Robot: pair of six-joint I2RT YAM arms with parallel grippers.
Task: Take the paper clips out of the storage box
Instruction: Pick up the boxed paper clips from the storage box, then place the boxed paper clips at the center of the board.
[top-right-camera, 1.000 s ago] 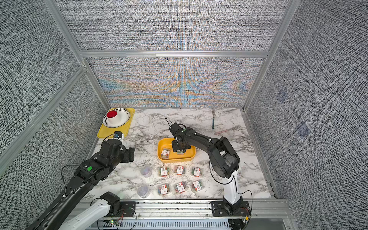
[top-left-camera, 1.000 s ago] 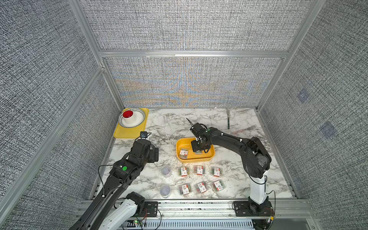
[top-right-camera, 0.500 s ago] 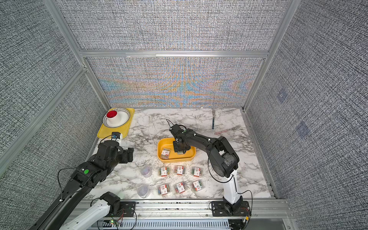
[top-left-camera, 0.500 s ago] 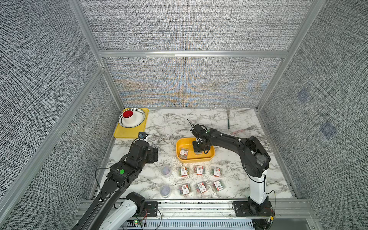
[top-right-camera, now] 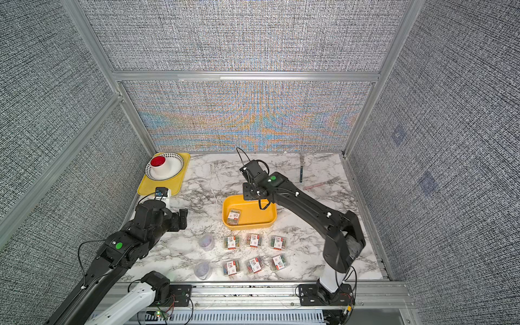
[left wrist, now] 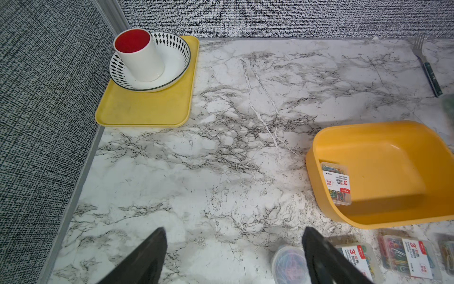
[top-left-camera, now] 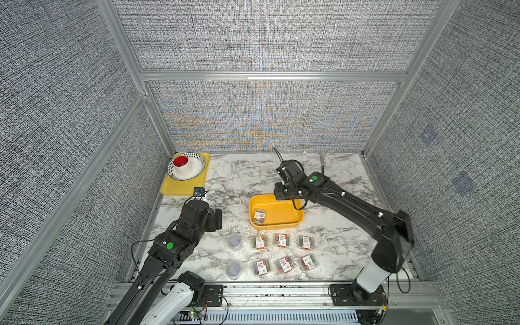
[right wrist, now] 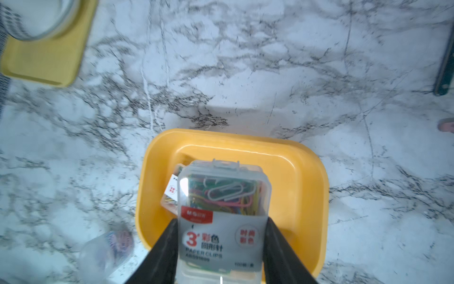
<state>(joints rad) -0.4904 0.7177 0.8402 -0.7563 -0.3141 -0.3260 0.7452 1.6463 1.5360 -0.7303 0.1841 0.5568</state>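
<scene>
The right fingers (right wrist: 168, 236), spread down inside the deep yellow-orange plastic storage box (top-left-camera: 284, 218) a second ago, have closed on a clear rectangular plastic pack of multicoloured paper clips (right wrist: 222, 194) and risen. The pack now hangs above the box, gripped by its long sides. One more labelled clear pack (top-left-camera: 259, 217) remains inside, lying against the wall at 9 o'clock of the box in both top views. Six rectangular packs (top-left-camera: 281, 241) in two rows and two round purplish tubs (top-left-camera: 234, 242) already lie on the marble worktop (top-left-camera: 239, 180) at 6 to 7 o'clock of the box. I judge the task nearly done: set this pack down, then fetch the last. The left fingers (left wrist: 152, 253) stand wide apart and empty above bare worktop, at 9 o'clock of the box. On the held pack's white label a red tab reads "M&G", followed by a red "3", Chinese characters and "PAPER CLIPS". The code below is too blurred to read.
</scene>
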